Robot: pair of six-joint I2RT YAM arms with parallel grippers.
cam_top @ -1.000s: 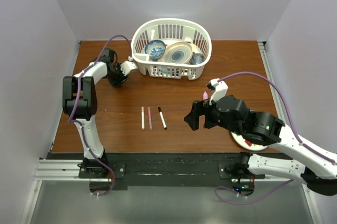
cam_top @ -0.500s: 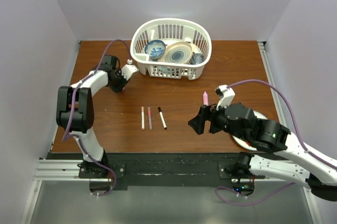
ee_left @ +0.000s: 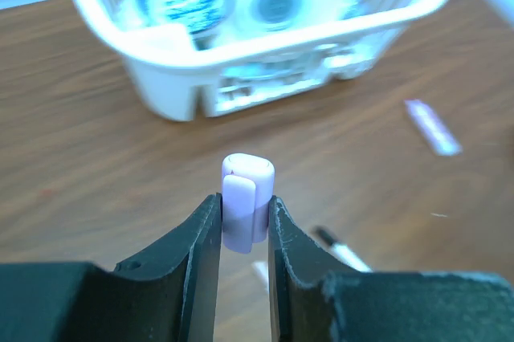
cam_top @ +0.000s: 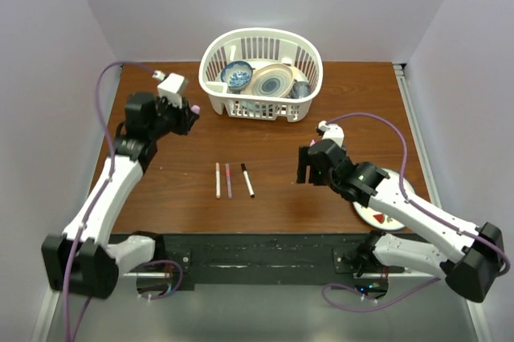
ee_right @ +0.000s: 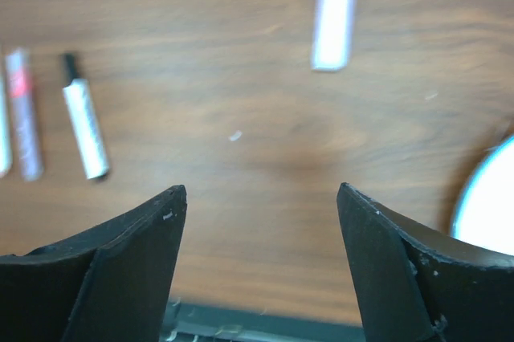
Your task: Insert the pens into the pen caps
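Three slim pens lie side by side on the brown desk [cam_top: 161, 189], a little left of its middle and closer to the near edge than the far one: a red-ended white pen [cam_top: 217, 180], a dark pink pen [cam_top: 228, 181] and a black-tipped white pen [cam_top: 247, 181], near each other but not touching. The left end effector [ee_left: 244, 213] is up by the far left part of the desk, clenched on a lilac cap [ee_left: 247, 189] that stands upright between its fingers, just left of a white basket [cam_top: 261, 109] of blue-patterned dishes set against the middle of the far edge. The right end effector [ee_right: 261, 221] hangs over the right half of the desk with its jaws spread wide and nothing between them. Its wrist view shows the lilac highlighter [ee_right: 335, 13] lying flat on the wood beyond the fingers, well apart from the three pens. A white plate [cam_top: 377, 215] sits near the near right corner, partly under the right arm.
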